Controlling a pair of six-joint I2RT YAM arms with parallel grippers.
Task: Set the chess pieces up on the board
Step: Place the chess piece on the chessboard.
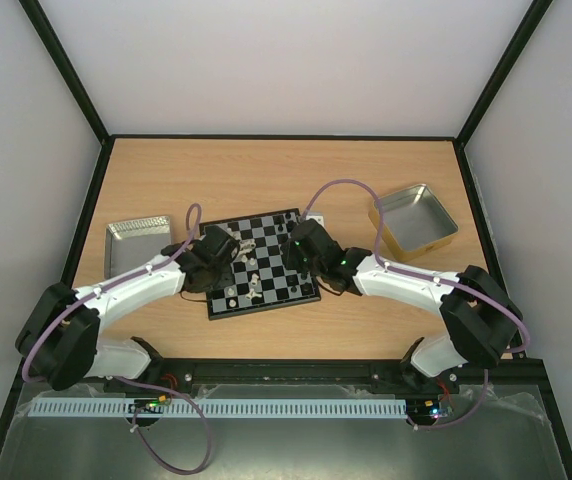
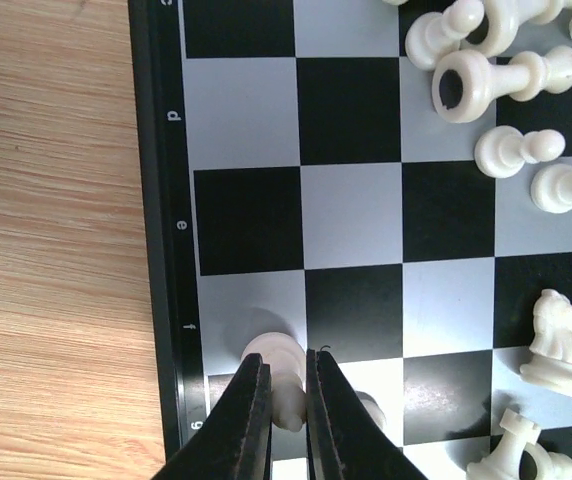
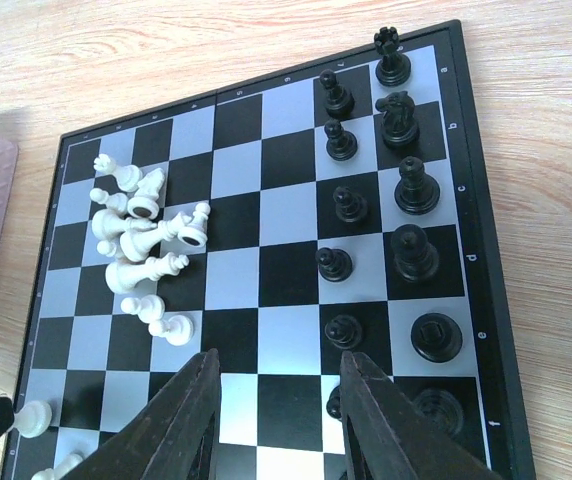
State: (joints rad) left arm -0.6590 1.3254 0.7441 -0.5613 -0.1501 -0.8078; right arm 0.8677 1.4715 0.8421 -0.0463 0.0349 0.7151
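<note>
Left gripper [image 2: 286,368]: my jaws are clenched on a white pawn [image 2: 271,352] at the left edge of the board [image 1: 271,240], pawn's long axis in line with the jaws. Right gripper [image 3: 281,357]: jaws apart, gripping nothing, over the board. White heap [image 3: 141,240] lies toppled sideways; black pieces [image 3: 406,185] stand upright.

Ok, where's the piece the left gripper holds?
Left wrist view, bottom: white piece pinched in the left gripper, at the board's edge column near the f mark.
</note>
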